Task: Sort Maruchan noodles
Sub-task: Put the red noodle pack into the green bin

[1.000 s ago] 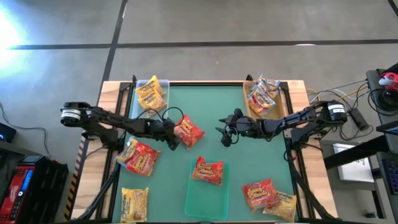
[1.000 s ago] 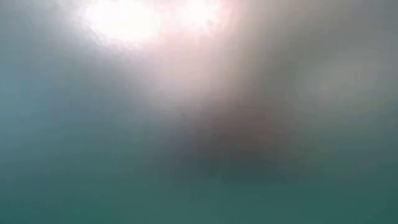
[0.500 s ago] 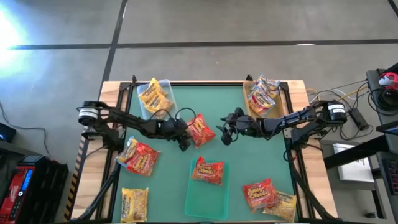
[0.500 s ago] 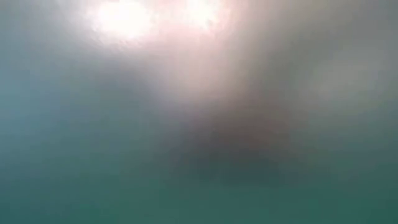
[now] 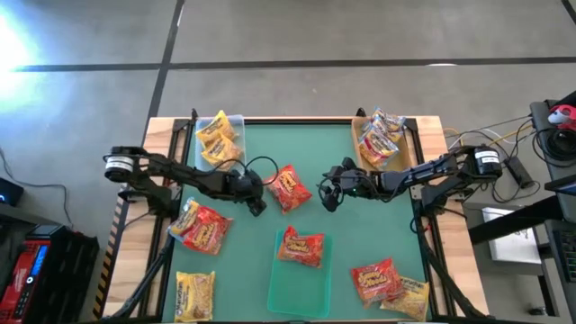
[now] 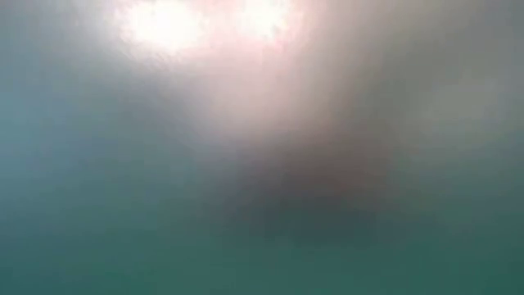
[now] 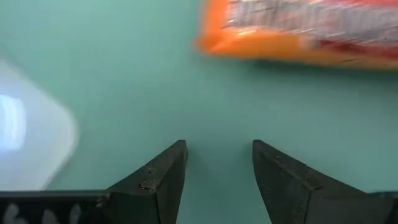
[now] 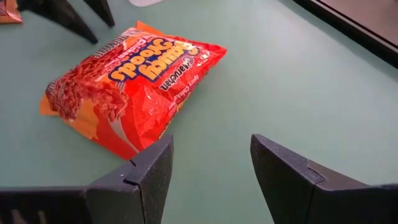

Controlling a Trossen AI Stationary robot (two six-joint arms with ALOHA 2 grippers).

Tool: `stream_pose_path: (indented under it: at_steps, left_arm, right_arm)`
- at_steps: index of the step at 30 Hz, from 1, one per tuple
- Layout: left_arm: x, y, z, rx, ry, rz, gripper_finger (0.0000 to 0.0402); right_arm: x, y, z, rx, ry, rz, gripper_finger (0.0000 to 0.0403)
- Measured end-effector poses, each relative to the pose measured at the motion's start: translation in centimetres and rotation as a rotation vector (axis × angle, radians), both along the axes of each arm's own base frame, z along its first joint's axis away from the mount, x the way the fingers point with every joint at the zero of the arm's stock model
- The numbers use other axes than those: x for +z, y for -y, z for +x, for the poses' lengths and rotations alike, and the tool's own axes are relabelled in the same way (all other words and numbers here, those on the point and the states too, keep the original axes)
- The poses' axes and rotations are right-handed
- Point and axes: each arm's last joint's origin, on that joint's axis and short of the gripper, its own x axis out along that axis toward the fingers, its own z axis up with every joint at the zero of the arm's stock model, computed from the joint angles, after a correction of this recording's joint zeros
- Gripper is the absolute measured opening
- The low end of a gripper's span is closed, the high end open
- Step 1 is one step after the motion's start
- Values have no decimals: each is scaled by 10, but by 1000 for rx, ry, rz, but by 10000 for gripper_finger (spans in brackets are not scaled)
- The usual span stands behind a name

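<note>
A red-orange Maruchan packet (image 5: 290,187) lies flat on the green mat in the middle of the table, label side up (image 8: 134,78). My left gripper (image 5: 258,199) stands just to its left, open (image 7: 217,146), with the packet's edge (image 7: 298,28) a little way ahead of the fingers. My right gripper (image 5: 328,191) stands just to the packet's right, also open (image 8: 211,140), its fingers short of the packet. Neither gripper touches it. The low view shows only a blur.
A clear tray (image 5: 236,121) at the far left holds yellow packets. A brown tray (image 5: 358,142) at the far right holds pale yellow ones. A tray (image 5: 292,292) at the near middle holds a red packet (image 5: 301,246). Loose packets lie at the near left (image 5: 202,227), (image 5: 193,292) and the near right (image 5: 373,279).
My left gripper moved toward the table's right with the red-orange packet, which shifted rightward to the middle of the mat. The gripper then drew back toward the left, and the packet stayed where it was set, apart from the fingers.
</note>
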Motion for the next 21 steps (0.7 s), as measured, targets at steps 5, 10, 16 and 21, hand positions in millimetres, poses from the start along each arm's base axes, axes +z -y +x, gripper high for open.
stream_pose_path:
  at_steps: [5, 10, 16, 21]
  left_arm:
    - [4, -2, -13, 83, -77, 48, 166]
    - [10, -1, -13, 83, -52, 54, 166]
    - [35, 9, 4, 0, 49, 72, 166]
    - [40, 17, 22, -68, 137, 97, 166]
  right_arm:
    - [0, 0, 0, 3, -3, -5, 205]
    - [0, 0, 0, 3, -4, -5, 205]
    - [0, 0, 0, 3, -4, -5, 205]
    - [0, 1, -1, -43, -8, -36, 205]
